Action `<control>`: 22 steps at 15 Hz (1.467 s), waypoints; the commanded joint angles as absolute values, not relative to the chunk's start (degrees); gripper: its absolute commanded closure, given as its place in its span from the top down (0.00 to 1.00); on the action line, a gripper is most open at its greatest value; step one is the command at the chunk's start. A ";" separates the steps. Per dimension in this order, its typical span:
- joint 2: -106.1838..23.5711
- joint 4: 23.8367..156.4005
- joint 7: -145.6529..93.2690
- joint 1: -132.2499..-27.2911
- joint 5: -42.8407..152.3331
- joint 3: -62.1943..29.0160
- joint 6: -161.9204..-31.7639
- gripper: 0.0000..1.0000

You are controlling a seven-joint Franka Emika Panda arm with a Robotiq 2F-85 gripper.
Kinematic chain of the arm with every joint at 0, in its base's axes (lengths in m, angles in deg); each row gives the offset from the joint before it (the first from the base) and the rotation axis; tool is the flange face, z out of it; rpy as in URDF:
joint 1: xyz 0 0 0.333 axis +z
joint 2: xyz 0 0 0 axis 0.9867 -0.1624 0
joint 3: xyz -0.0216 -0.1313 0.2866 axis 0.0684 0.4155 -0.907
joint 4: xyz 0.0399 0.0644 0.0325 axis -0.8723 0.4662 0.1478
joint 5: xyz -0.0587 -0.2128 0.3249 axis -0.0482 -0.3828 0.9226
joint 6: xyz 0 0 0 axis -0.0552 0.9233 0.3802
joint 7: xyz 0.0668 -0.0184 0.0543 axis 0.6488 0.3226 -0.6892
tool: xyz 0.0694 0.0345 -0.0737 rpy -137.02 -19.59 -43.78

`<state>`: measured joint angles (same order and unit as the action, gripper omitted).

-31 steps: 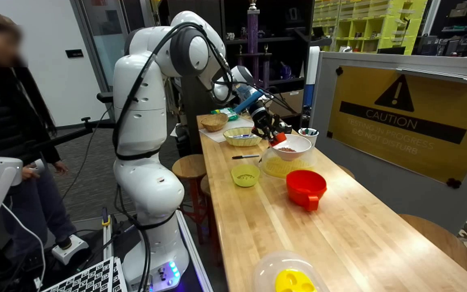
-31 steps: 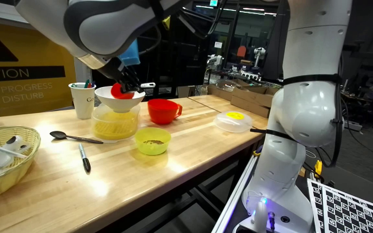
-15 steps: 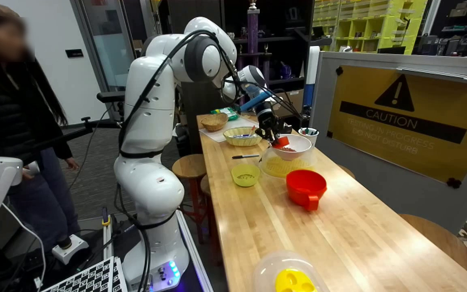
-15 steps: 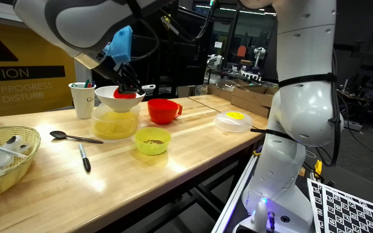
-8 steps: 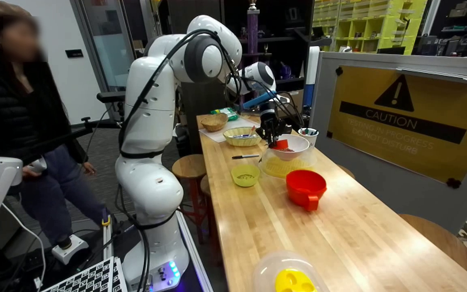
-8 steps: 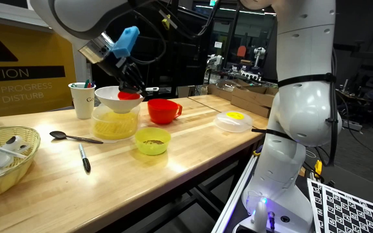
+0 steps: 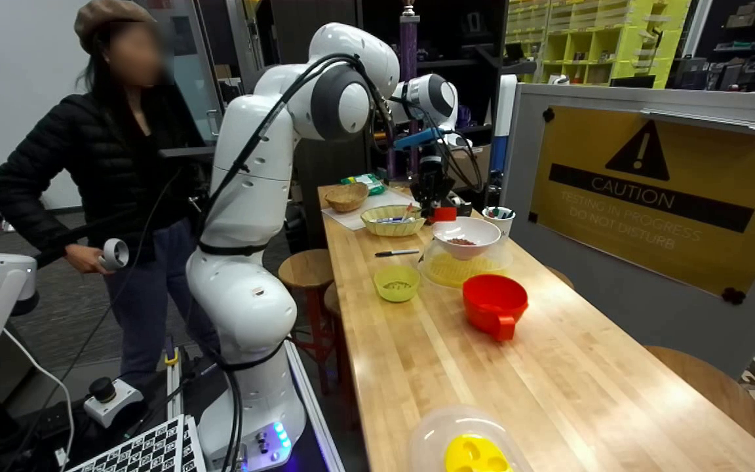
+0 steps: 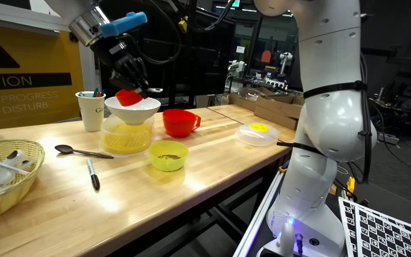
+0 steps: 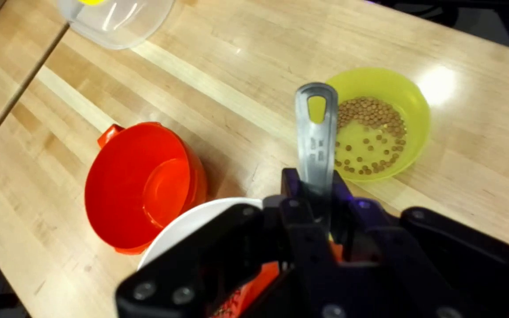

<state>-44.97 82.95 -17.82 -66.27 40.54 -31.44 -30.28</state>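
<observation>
The red measuring cup [image 8: 128, 97] hangs tilted just over the white bowl [image 8: 132, 113], its metal handle [image 9: 316, 139] pinched in the narrowed gripper [image 9: 315, 187]; whether the cup carries anything cannot be told. Brown grains [image 7: 461, 241] already lie in the white bowl, which rests on a clear tub [image 8: 128, 141], and more are left in the yellow-green bowl [image 9: 417, 115] near it, so the work looks part done, the cup not yet put down. A red mug [image 8: 179, 123] stands near the tub
</observation>
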 commanded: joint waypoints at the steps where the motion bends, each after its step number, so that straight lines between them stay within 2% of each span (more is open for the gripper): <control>1: -52.04 68.94 -11.01 -63.79 46.47 -30.26 -20.42 0.04; 7: -61.76 51.51 -1.37 -61.65 57.02 -28.03 -10.19 0.04; 11: -67.38 42.87 8.18 -65.08 70.62 -29.18 -8.34 0.04; 16: -71.09 38.70 19.81 -66.94 84.16 -26.82 -17.52 0.04; 22: -72.08 36.78 26.61 -66.41 80.34 -24.05 -33.46 0.04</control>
<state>-71.48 38.74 22.70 -67.28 81.75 -25.91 -28.42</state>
